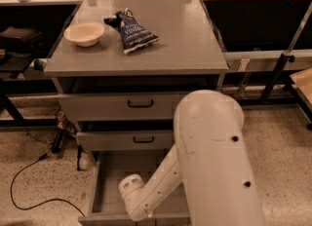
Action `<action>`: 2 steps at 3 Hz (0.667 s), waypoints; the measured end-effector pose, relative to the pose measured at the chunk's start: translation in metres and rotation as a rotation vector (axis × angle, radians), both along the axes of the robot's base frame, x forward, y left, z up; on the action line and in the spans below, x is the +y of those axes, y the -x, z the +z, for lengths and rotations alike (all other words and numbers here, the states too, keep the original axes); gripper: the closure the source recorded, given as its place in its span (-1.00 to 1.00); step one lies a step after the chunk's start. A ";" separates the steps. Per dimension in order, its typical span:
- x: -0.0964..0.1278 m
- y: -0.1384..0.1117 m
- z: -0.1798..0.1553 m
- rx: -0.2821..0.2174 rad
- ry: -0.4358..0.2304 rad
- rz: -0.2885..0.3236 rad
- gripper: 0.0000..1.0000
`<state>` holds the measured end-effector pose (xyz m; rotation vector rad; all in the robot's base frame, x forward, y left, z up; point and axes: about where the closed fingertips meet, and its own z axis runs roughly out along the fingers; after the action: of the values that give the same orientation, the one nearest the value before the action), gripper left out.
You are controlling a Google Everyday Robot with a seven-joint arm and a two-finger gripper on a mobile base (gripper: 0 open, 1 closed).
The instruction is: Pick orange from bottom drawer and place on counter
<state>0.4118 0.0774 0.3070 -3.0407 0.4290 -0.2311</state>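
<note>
The arm reached into the open bottom drawer (117, 166), its wrist (130, 189) low near the front edge. The tool lay hidden beneath it, so whether it was apart or together could not be told. The orange was not plainly visible, probably under the wrist. A good pick would centre on the fruit, close gently, lift clear of the middle drawer (122, 141), then swing to bare worktop (185, 40).
</note>
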 end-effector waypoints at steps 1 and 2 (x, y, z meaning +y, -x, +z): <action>-0.016 -0.025 0.064 -0.017 -0.017 -0.117 1.00; -0.032 -0.068 0.096 -0.016 -0.054 -0.169 1.00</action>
<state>0.4795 0.0457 0.4026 -2.9494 0.6798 -0.2471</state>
